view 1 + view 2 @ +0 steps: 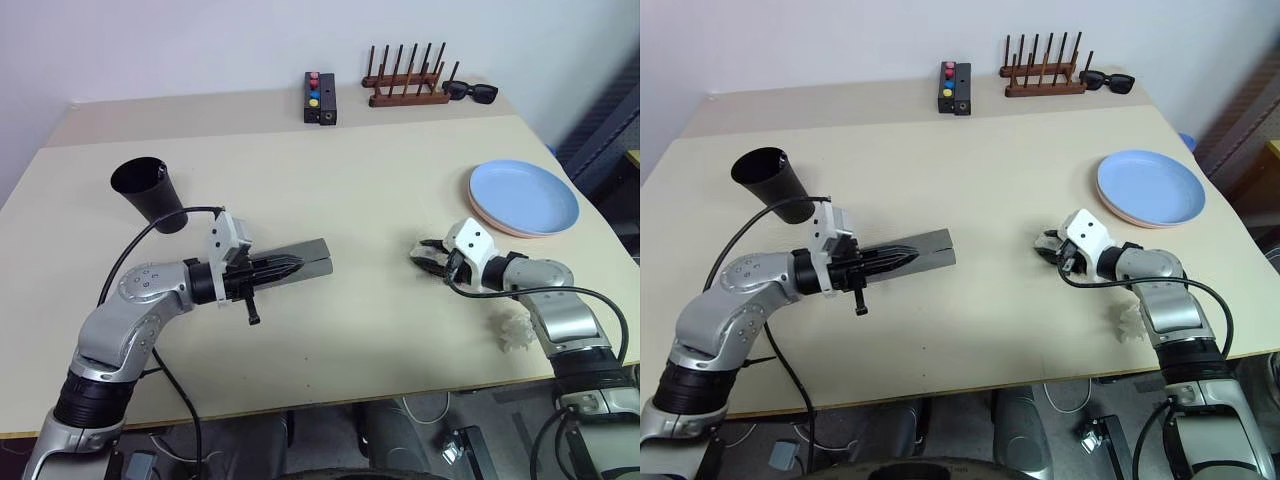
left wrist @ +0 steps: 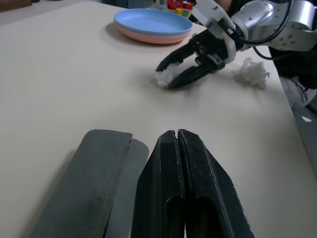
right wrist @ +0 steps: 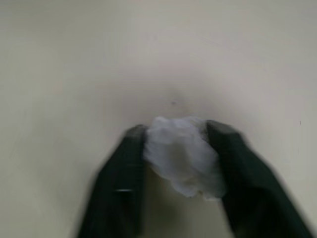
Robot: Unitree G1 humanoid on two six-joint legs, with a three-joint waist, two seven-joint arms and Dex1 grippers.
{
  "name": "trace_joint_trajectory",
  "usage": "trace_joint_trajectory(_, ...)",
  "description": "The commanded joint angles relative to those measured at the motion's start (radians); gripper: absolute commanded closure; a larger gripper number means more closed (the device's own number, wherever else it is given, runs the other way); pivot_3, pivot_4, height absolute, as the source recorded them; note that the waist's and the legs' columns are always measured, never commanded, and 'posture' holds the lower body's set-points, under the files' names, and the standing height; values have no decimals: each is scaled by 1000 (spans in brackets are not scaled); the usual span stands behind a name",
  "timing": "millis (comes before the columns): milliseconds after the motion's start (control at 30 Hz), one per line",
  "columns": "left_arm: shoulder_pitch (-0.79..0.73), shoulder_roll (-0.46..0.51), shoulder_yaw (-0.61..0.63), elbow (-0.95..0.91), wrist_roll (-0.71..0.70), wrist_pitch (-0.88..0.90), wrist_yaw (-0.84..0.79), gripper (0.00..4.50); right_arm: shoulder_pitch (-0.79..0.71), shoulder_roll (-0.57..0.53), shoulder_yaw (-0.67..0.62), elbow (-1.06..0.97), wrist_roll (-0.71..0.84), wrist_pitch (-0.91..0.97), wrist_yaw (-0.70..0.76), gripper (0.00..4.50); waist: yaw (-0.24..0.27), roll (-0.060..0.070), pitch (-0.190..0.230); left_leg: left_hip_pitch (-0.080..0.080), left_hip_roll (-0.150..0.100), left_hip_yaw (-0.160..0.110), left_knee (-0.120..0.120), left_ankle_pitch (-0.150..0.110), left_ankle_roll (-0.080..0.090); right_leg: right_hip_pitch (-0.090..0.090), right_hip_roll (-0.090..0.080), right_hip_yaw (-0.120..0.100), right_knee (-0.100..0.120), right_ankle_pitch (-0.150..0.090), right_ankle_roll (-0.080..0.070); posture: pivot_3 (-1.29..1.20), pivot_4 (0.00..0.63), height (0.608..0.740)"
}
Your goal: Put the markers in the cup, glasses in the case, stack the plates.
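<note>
The grey case (image 1: 312,256) lies closed on the table at mid-left. My left gripper (image 1: 297,264) is shut and empty, its fingers running along the case's near side. The black cup (image 1: 150,190) stands behind that arm. The light blue plate (image 1: 525,195) sits on the pink plate (image 1: 488,224) at the right. In front of the plates, my right gripper (image 1: 425,255) is shut on a crumpled white wad (image 3: 181,158), low over the table. The markers are out of view.
A second white wad (image 1: 517,330) lies by my right forearm near the front edge. Along the back edge stand a black box with coloured buttons (image 1: 320,98), a wooden peg rack (image 1: 407,85) and black sunglasses (image 1: 470,92).
</note>
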Motion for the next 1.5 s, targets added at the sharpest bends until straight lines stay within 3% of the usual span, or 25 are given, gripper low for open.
trace_joint_trajectory(33,-12,11,24,-37,-17,2,2,4500,-6,-13,-17,-29,-3,-11,0,4473,0,0,0,0,0,0,0,0,0,0,0,0,0,0,0,0,150,732)
trace_joint_trajectory(167,-31,11,16,-11,2,-22,0,4500,-1,-27,-40,-61,-7,-31,-19,4473,0,0,0,0,0,0,0,0,0,0,0,0,0,0,0,0,150,732)
trace_joint_trajectory(233,-38,6,18,3,10,-37,5,4500,-41,-34,-66,-29,-50,-69,-104,4473,0,0,0,0,0,0,0,0,0,0,0,0,0,0,0,0,150,732)
trace_joint_trajectory(400,-69,-25,12,29,16,-73,15,4500,-216,-77,-109,224,-180,-135,-364,4473,-1,0,0,0,0,1,1,0,0,0,0,0,0,0,-2,0,150,732)
trace_joint_trajectory(667,-88,-40,-12,58,38,-96,-4,4500,-368,-67,-124,581,-192,-163,-473,4473,-5,0,0,-1,0,1,-1,0,0,0,0,0,-2,0,0,0,150,732)
trace_joint_trajectory(767,-80,-41,-12,52,38,-95,-4,4500,-386,-79,-121,641,-199,-184,-489,3449,-8,0,0,-1,0,1,-1,0,0,0,0,0,-2,0,0,0,150,732)
trace_joint_trajectory(933,-72,-48,-11,45,36,-89,0,4500,-357,-106,-137,605,-180,-226,-481,988,-8,0,0,0,0,1,-1,0,0,0,0,0,-2,1,1,0,150,732)
trace_joint_trajectory(1033,-81,-56,-32,56,44,-92,-11,4500,-270,-128,-195,485,-79,-256,-352,988,-6,0,0,-1,0,1,-1,0,0,0,0,0,-2,1,1,0,150,732)
trace_joint_trajectory(1133,-106,-52,-82,101,89,-121,-47,4500,-78,-171,-288,260,110,-185,-101,988,12,0,0,0,0,1,-1,0,0,2,0,0,-2,1,3,0,150,732)
trace_joint_trajectory(1233,-130,-55,-109,138,113,-146,-76,4500,126,-237,-349,82,213,-67,50,988,22,1,0,0,0,1,0,-1,1,3,0,0,-3,0,3,0,150,732)
trace_joint_trajectory(1500,-168,-67,-157,190,150,-178,-136,4500,532,-298,-579,-207,380,193,209,988,16,2,0,1,1,3,0,-1,1,8,0,0,-2,-4,3,0,150,732)
